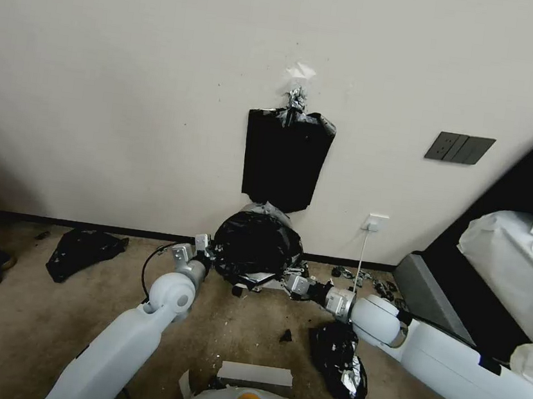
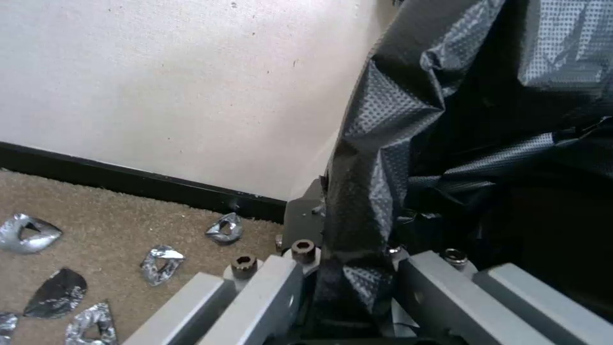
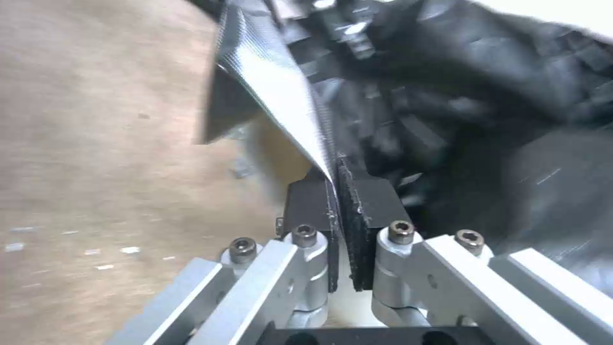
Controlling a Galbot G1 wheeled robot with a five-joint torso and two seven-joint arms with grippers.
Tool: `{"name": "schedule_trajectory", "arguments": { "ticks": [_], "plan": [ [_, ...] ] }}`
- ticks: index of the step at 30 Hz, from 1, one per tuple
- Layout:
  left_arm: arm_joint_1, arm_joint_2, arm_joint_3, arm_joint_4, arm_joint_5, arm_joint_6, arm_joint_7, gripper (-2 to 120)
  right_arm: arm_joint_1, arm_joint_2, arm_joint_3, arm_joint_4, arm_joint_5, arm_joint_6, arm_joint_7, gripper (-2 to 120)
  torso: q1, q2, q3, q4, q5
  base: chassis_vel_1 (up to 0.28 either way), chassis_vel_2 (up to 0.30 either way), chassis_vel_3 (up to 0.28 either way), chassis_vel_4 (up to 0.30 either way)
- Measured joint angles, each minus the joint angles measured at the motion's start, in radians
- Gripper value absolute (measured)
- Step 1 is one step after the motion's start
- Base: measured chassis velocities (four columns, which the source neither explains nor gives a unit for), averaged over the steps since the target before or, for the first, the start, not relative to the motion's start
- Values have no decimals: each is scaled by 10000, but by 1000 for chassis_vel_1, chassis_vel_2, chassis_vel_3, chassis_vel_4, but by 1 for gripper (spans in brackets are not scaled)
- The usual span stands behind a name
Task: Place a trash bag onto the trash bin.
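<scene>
On beige carpet nearest the robot lies a lumpy black plastic heap (image 1: 338, 362). Past it, left claw (image 1: 206, 252) & right claw (image 1: 292, 279) each pinch the thin glossy black plastic trash bag (image 1: 256, 245) at opposite sides, film draped over the bin by the wall. Behind, flat black bundle (image 1: 286, 157) hangs on cream wall (image 1: 132, 79).

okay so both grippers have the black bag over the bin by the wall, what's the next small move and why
Probably draw both edges down and outward. The left gripper and right gripper each pinch the trash bag, which sits bunched over the trash bin with film still gathered on top, so the rim looks not yet wrapped.
</scene>
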Motion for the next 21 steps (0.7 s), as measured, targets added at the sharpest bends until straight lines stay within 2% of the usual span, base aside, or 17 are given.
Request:
{"name": "schedule_trajectory", "arguments": {
  "ticks": [10,16,21],
  "plan": [
    [-180,134,-138,-325,-1068,43,-592,0,-246,-9,-88,-507,-371,294,-79,6,0,0,0,0,0,0,0,0,0],
    [-187,166,-144,-681,-1939,266,-984,0,-18,382,-199,-1151,-482,305,-52,6,-1,0,0,3,1,0,0,0,0],
    [-155,211,-112,-826,-2226,435,-1073,0,147,560,-207,-1623,-550,351,-10,6,-1,0,0,0,1,0,0,0,0]
  ]
}}
